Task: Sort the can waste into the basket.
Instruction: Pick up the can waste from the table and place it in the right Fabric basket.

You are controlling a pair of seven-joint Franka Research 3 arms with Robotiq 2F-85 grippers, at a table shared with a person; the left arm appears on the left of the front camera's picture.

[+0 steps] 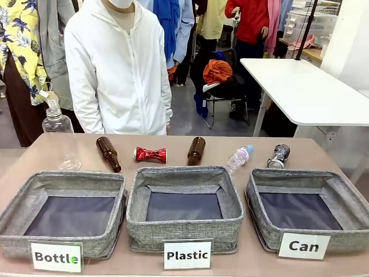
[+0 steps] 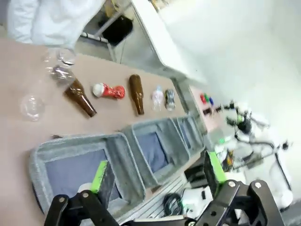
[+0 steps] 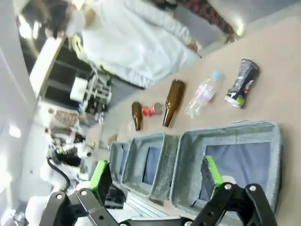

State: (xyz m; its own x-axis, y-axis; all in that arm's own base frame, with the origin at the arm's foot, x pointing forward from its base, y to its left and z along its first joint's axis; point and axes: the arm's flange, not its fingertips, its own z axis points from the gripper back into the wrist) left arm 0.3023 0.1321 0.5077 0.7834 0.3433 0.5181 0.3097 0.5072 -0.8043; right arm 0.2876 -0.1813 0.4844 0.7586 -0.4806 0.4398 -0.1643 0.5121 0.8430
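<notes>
The left gripper [image 2: 157, 167] and right gripper [image 3: 155, 169] look alike: black angular link bars joined by round pivot pins, each finger faced with a bright green pad [image 2: 99, 173]. The person [image 1: 118, 75] wears a white long-sleeved jacket [image 1: 132, 86] with a front zip over a beige top.
</notes>
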